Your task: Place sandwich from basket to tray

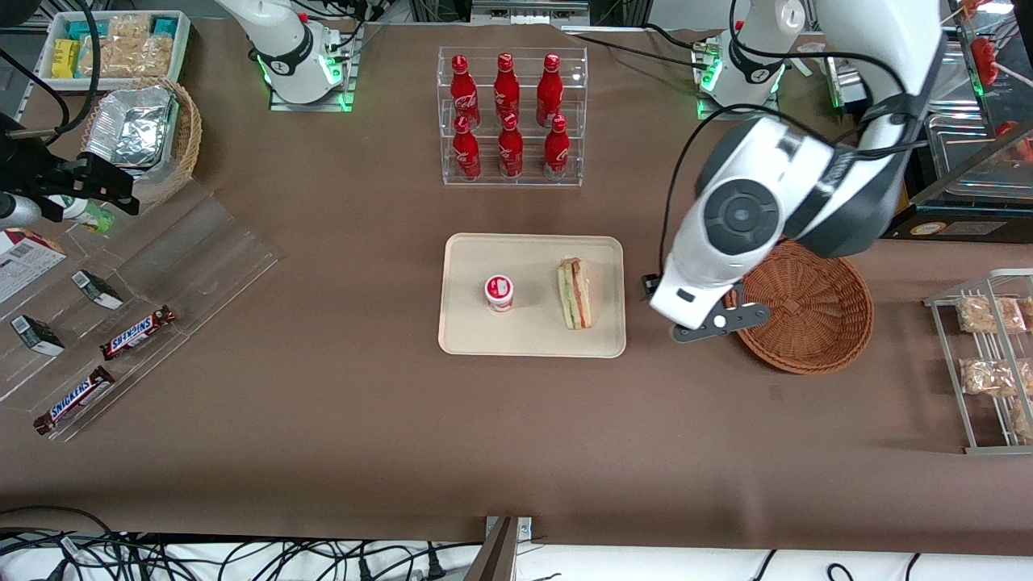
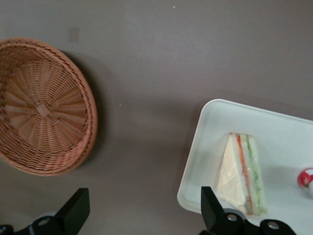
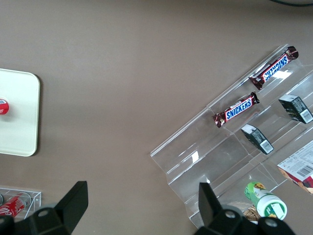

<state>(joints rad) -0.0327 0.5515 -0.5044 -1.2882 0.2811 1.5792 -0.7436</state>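
The sandwich [image 1: 575, 294] is seen lying on the tray [image 1: 468, 331], just right of frame centre in the front view, in the part of the tray nearest the basket [image 1: 815, 323]. Its long axis runs from the upper frame toward the lower frame, roughly parallel to the tray's short edges; the broader end points up-frame toward the bottle rack [image 1: 512, 117] and the narrower end points down-frame. The filling layers, green, red and yellow between white bread, are turned upward and are visible as stripes along that axis. A small round cup with a red-and-white lid [image 1: 499, 292] stands on the same tray, apart from the sandwich, toward the parked arm's end. The basket sits on the brown table [image 1: 323, 420] right of the tray and is seen with nothing in it. The gripper [image 1: 715, 324] is held above the table between the tray's edge and the basket rim; in the left wrist view its fingers [image 2: 211, 208] are spread wide apart with nothing between them, and the sandwich [image 2: 243, 172], the tray [image 2: 195, 161] and the basket [image 2: 41, 105] are all seen below it. Legible writing: "SNICKERS" on two bars [image 1: 137, 332] on the clear stepped stand [image 1: 202, 266] at lower left of the front view. The red bottles [image 1: 506, 85] carry white script that cannot be read with certainty.
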